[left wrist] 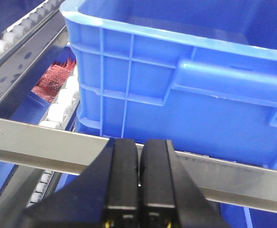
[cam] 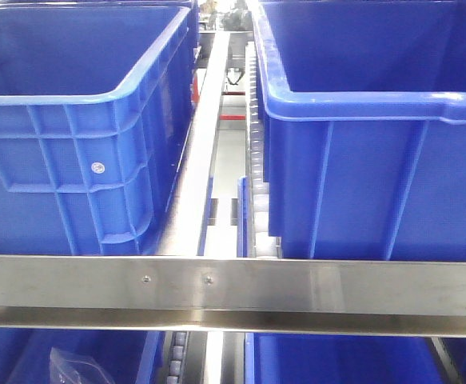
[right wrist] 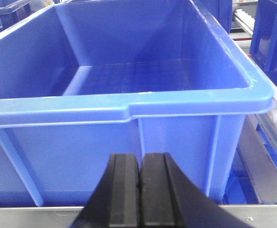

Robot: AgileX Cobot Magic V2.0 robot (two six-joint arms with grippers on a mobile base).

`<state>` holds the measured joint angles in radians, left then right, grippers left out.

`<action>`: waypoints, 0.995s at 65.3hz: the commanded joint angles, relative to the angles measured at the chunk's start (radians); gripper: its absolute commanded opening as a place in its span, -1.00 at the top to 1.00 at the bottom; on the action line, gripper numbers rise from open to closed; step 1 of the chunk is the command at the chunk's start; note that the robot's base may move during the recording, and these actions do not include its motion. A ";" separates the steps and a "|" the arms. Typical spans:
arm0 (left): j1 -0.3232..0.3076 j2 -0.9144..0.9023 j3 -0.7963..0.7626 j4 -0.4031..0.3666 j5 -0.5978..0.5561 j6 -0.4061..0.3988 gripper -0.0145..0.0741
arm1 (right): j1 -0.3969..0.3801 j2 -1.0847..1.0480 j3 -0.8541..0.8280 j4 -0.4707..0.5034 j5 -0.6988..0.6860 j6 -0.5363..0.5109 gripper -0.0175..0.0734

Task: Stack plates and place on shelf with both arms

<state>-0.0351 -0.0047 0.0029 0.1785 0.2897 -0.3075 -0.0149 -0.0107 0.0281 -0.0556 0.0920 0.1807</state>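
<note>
Plates: none in view; presumably rigid, slippery, breakable, best pinched at rims; left gripper (left wrist: 139, 178) and right gripper (right wrist: 140, 190) pressed together, empty, facing blue plastic crates (right wrist: 128, 109).

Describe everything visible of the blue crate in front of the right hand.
The blue crate is a rectangular open-topped bin that looks like moulded plastic, with a thick rolled rim, a stepped lip along its near edge and vertical ribs on its near wall. Its floor has a faint grid pattern and appears empty. It sits upright behind a metal rail. The right hand, fingers together, is in front of it, not touching.
</note>
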 commanded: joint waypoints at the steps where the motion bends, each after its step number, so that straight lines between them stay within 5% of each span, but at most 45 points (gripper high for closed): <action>1: 0.002 -0.022 -0.026 -0.004 -0.095 -0.011 0.48 | -0.007 -0.019 0.001 -0.003 -0.092 -0.003 0.56; 11: 0.002 -0.022 -0.024 -0.004 -0.108 -0.011 0.48 | -0.007 -0.019 0.001 -0.003 -0.092 -0.003 0.56; 19: -0.001 -0.022 0.009 -0.007 -0.228 -0.003 0.48 | -0.007 -0.019 0.001 -0.003 -0.092 -0.003 0.56; 39: -0.001 -0.022 0.009 -0.046 -0.317 0.219 0.48 | -0.007 -0.019 0.001 -0.003 -0.092 -0.003 0.56; 65: -0.001 -0.022 0.009 -0.067 -0.308 0.217 0.48 | -0.007 -0.019 0.001 -0.003 -0.092 -0.003 0.56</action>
<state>-0.0351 -0.0047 0.0072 0.1066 0.0721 -0.0925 -0.0149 -0.0107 0.0281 -0.0540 0.0920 0.1807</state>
